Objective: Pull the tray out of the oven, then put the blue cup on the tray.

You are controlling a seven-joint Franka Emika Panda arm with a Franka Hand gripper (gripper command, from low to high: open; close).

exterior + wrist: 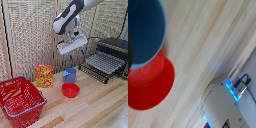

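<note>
On a pale wooden table [100,107] before a woven reed screen [30,35] stand one oven [114,50] with tray [102,63] out, one blue cup [70,75], one red bowl [70,90], one red basket [20,100] and one yellow box [44,76], the gripper [75,54] hovering with jaws apart.

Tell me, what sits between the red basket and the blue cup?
In the exterior view, an orange box stands between the red wire basket and blue-grey mug.

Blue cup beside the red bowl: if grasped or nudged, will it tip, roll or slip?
The blue cup stands upright on flat wood, so it probably slides rather than tips. It looks rigid and smooth, perhaps slippery. On its side, its handle would likely stop rolling. The gripper hangs above.
</note>
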